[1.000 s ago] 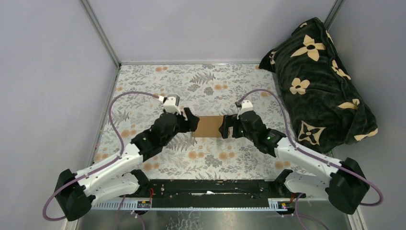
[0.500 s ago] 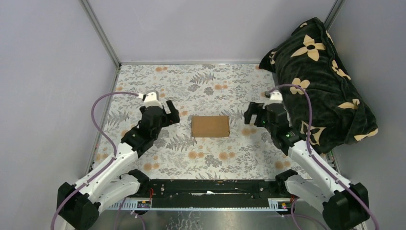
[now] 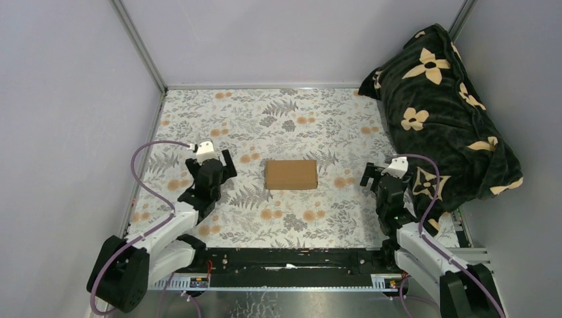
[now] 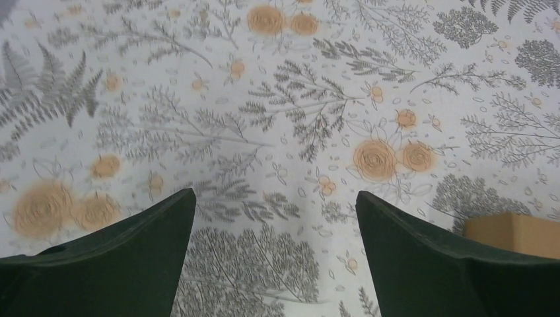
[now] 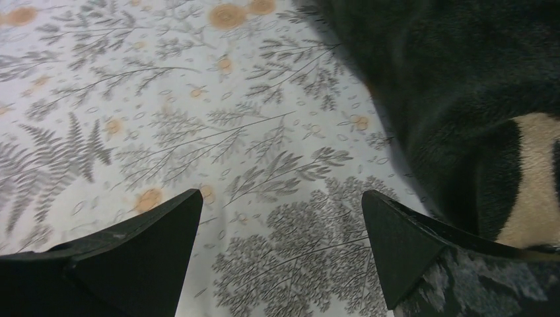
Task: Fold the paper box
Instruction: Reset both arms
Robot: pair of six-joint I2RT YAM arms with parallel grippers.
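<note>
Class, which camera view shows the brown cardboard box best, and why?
The top view: the whole box shows, closed, with nothing covering it. The left wrist view catches only one corner at its right edge; the right wrist view misses it.

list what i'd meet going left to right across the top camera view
left gripper -> paper box -> right gripper -> dark flowered blanket

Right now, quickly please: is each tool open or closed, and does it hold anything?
Left tool: open, holding nothing.
Right tool: open, holding nothing.
The paper box lies on the table between them, untouched.
</note>
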